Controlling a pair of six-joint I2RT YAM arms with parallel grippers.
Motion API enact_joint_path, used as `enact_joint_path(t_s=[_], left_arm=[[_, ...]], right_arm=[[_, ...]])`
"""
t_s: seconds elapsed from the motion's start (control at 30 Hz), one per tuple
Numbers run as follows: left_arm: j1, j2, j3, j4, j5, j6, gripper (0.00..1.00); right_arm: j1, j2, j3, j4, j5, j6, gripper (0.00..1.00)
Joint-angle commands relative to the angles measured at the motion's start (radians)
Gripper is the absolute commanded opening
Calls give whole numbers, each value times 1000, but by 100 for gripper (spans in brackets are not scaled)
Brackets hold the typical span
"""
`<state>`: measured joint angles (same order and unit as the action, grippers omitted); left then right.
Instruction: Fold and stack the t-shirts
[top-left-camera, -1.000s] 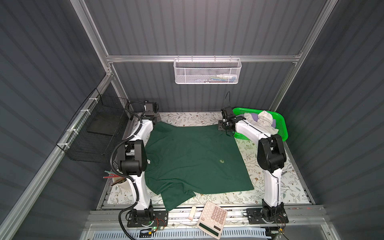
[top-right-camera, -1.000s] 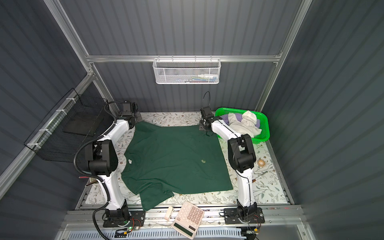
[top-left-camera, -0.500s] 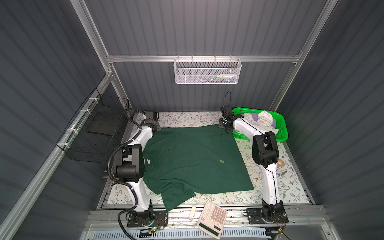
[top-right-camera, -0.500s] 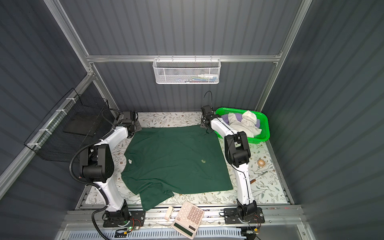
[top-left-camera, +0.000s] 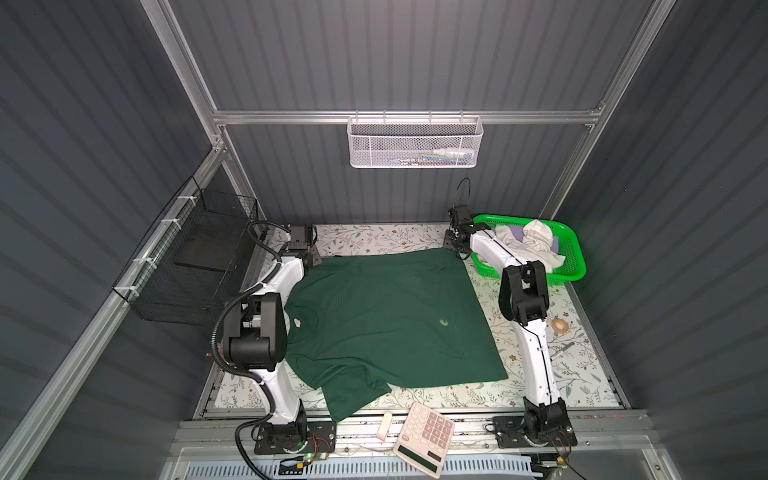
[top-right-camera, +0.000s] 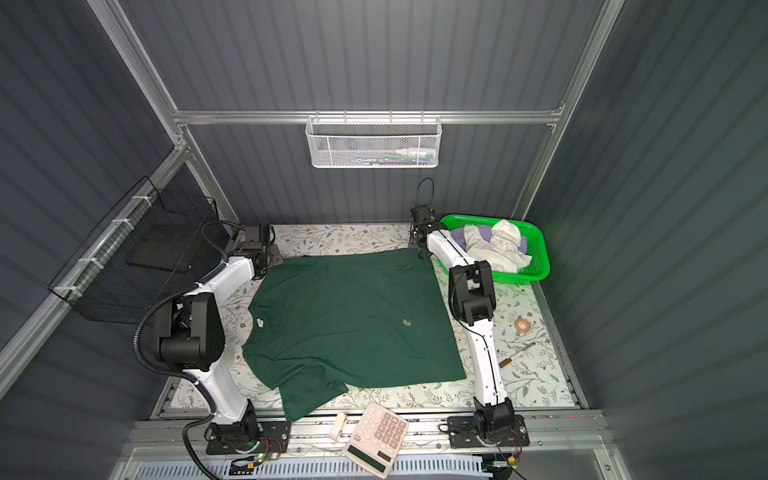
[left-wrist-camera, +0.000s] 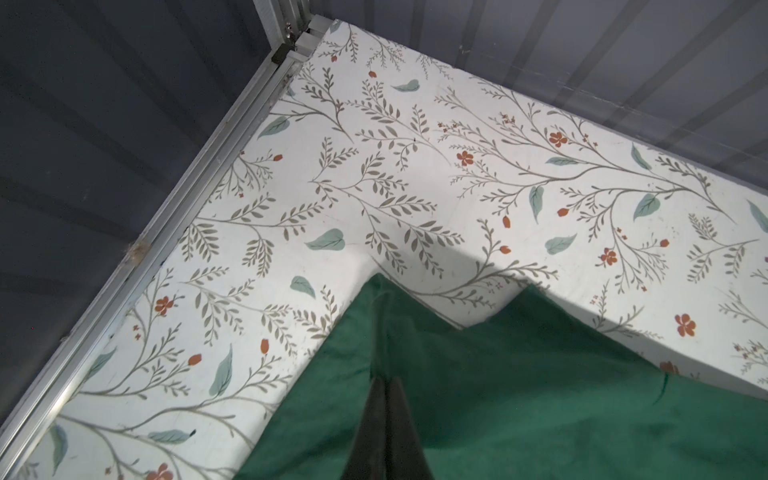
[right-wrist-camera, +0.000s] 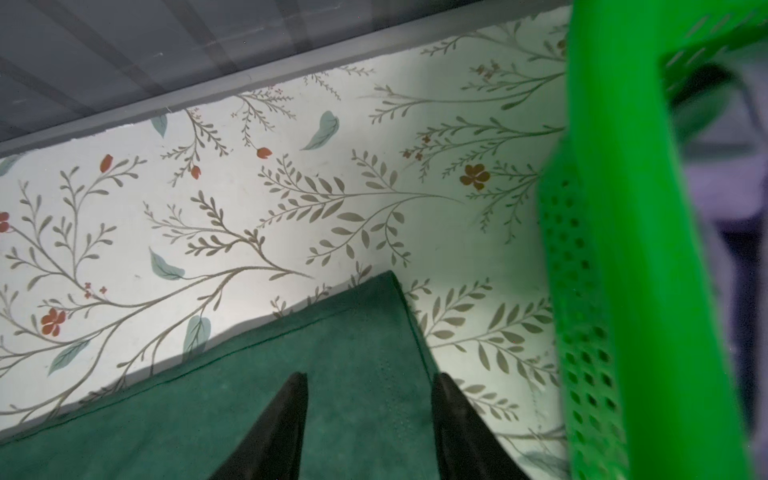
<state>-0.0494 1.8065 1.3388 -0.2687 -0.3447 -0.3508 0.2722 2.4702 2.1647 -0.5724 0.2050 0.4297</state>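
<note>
Jaws of the left gripper (left-wrist-camera: 384, 384) are pinching shut on the far left corner of the dark green t-shirt (top-left-camera: 386, 316), lying spread mid-table; right gripper (right-wrist-camera: 368, 380) is hovering half open over its far right corner, holding nothing.

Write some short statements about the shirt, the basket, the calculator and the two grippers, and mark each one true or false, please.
The dark green t-shirt lies spread on the table. True.
The right gripper is shut. False: its jaws stand apart over the shirt's corner.
The green basket is empty. False: it holds white and lavender clothes.
The left gripper is shut. True.
The calculator lies on the shirt. False: it lies at the front edge, apart from the shirt.
</note>
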Motion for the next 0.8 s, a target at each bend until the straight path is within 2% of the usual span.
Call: enact_joint_path(t_s=[0.0,0.13,0.33,0.57,0.77], left_arm=[[13,-109,-51,-33,-74,-42,0],[22,-133,-56,-106,-103,-61,0],[23,-185,-136,-103,-101,-68,0],[23,-256,-196,-154,-84,-91,0],[25,-359,-269,-220,-91,-99,0]], right_arm=[[8,31,44,-58,-18,-3,50],[14,29,41,-59,-9,-1,51],[16,34,45,-51,-25,5,54],[19,113,172,-131,-98,17,57],[23,128,188,-146,-103,53,57]])
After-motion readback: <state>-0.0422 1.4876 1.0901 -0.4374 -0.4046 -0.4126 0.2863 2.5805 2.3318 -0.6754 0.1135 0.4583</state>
